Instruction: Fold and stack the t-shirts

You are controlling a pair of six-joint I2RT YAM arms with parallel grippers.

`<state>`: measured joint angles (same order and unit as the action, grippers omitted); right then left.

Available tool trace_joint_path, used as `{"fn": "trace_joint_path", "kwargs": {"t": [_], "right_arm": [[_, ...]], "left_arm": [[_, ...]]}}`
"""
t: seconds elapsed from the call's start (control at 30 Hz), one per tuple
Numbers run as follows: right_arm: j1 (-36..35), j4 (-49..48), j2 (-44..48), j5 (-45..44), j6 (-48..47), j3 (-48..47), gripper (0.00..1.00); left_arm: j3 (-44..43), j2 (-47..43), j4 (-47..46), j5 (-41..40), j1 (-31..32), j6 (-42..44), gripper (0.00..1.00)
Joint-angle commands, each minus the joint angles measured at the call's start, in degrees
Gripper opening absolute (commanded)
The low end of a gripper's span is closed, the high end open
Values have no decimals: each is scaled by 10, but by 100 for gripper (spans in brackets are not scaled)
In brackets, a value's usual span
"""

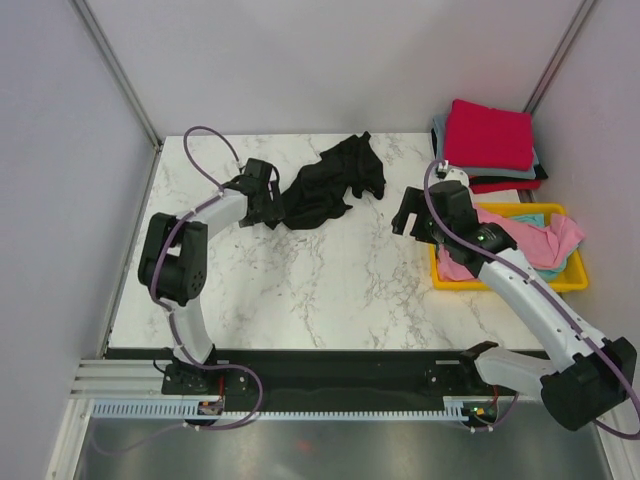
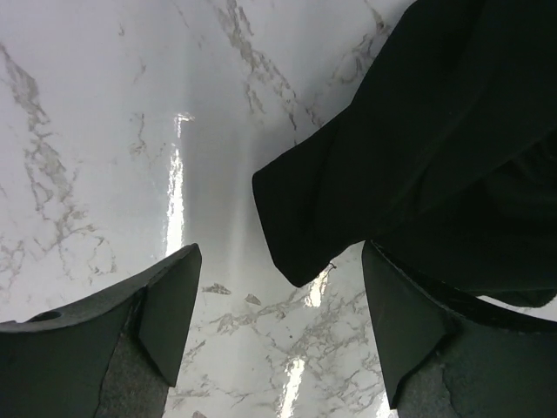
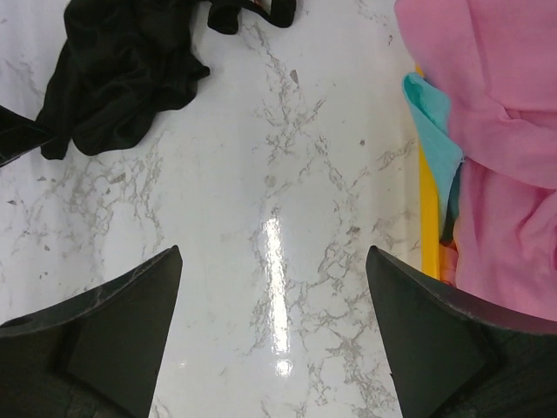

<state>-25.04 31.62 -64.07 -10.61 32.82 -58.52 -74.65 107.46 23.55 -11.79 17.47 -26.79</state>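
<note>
A crumpled black t-shirt (image 1: 325,188) lies at the back middle of the marble table (image 1: 300,290). My left gripper (image 1: 274,208) stands open at its left edge. In the left wrist view a corner of the black t-shirt (image 2: 305,235) reaches between the fingertips, and the right finger (image 2: 418,322) overlaps the cloth. My right gripper (image 1: 406,222) hangs open over bare marble between the black t-shirt and the yellow tray, nothing between its fingers (image 3: 130,322). Pink (image 3: 505,131) and teal (image 3: 431,122) t-shirts lie loose in the tray. A red t-shirt (image 1: 490,135) tops a folded stack at the back right.
The yellow tray (image 1: 560,283) stands at the right edge of the table, beside my right forearm. The folded stack has grey cloth (image 1: 440,135) under the red. Walls close in the table on the left, back and right.
</note>
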Motion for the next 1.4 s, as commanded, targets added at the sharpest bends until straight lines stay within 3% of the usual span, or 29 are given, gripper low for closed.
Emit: {"fn": "trace_joint_path", "kwargs": {"t": [0.0,0.17,0.27,0.3,0.4,0.53,0.6,0.73,0.9,1.0,1.13,1.23,1.37], "right_arm": [[-2,-13,-15,-15,-20,4,95],[-2,-36,-29,1,-23,23,95],[-2,-42,-40,7,-23,29,95],[-2,-43,-44,9,-23,32,95],[-2,-44,-45,3,-25,41,95],[-2,-39,-41,-17,-35,38,96],[-1,-36,-33,-25,-43,25,96],[-2,-33,-27,-26,-50,-3,97],[-2,-52,-32,-20,-43,-16,97],[-2,-65,-54,10,-38,-20,96],[-6,-91,-82,61,-43,-16,96],[-19,-103,-109,88,-51,-16,97],[-40,-149,-172,170,-56,-12,98]], "left_arm": [[-20,19,-21,22,7,0,82],[-36,45,-31,41,4,11,79],[-61,67,-26,55,1,20,48],[-68,78,-18,59,0,22,29],[-88,84,-4,74,-2,27,2],[-87,3,14,78,-3,28,2],[-109,-82,36,85,-2,33,2],[-265,-203,109,69,-2,73,2],[-353,-294,168,25,-2,95,2],[-289,-345,183,17,-2,83,2],[-97,-409,174,0,-4,57,2],[-2,-439,177,7,-10,53,2],[79,-488,192,11,-16,42,2]]}}
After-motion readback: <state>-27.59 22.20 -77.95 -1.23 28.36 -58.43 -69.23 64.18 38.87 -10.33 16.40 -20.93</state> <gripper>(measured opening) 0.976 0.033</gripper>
